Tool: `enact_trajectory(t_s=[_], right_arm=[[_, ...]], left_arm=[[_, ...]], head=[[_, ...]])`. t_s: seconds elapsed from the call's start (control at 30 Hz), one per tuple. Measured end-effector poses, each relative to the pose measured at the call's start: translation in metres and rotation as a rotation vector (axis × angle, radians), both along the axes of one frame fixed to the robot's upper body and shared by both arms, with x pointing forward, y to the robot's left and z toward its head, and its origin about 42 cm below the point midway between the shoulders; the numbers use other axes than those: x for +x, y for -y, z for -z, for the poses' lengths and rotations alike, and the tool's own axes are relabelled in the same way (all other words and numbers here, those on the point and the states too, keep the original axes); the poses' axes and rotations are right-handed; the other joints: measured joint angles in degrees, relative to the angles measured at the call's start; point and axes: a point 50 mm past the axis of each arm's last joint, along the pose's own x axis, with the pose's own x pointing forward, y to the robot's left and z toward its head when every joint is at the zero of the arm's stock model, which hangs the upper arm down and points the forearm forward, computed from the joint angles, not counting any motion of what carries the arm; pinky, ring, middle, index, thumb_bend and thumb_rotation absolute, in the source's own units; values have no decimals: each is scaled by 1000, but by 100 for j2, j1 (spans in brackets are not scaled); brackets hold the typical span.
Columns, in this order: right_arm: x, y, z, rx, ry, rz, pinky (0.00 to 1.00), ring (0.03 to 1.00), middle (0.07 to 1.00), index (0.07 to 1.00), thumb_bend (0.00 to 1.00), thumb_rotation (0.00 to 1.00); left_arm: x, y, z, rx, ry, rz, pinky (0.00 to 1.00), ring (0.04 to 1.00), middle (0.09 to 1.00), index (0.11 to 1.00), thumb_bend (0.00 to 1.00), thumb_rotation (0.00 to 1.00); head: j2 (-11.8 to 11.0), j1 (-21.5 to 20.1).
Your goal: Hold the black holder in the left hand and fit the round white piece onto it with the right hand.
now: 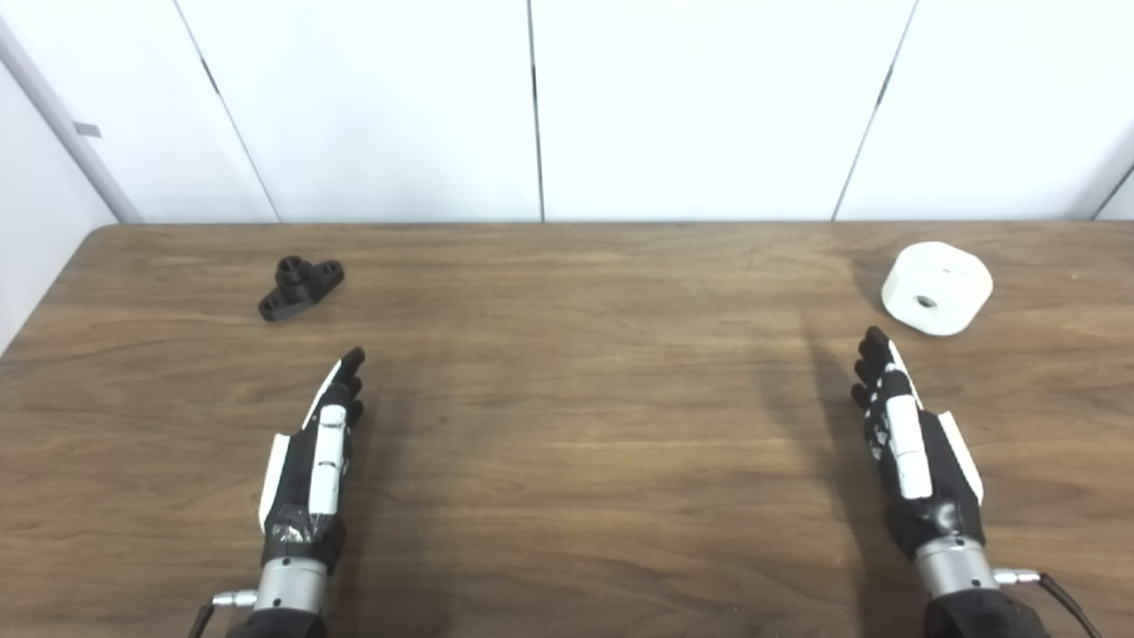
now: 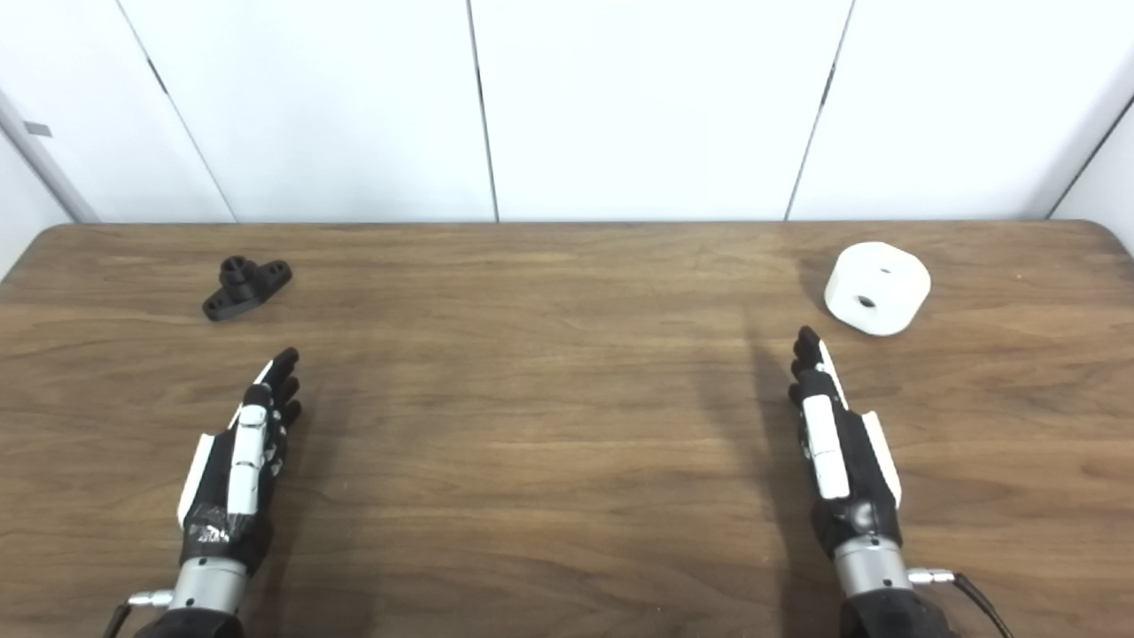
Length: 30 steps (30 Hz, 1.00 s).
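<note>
Black holder (image 1: 300,287), upper left: small, rigid, likely light, grip by flanges; white piece (image 1: 936,288), upper right: smooth, grip by rim; both robot hands empty, fingers extended

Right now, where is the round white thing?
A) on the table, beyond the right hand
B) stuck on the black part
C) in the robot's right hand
A: the round white piece lies on the table just past the empty right hand.
</note>
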Motion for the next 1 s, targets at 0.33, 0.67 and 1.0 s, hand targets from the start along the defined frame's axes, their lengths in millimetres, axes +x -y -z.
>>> enact_trajectory(t_s=[0.33,0.67,1.0], right_arm=[[0,0,0,0,0,1,1000,1000,1000,1000,568,1000],[-1,3,0,17,0,-1,1000,1000,1000,1000,534,1000],[-8,26,1,25,-17,-26,1000,1000,1000,1000,538,1000]], left_arm=[[0,0,0,0,0,0,1000,1000,998,960,446,1000],[0,2,0,-1,1,8,1000,1000,1000,965,443,1000],[0,18,6,46,12,11,1000,1000,993,944,466,984]], head=[[9,-18],[-131,711],[-746,1766]])
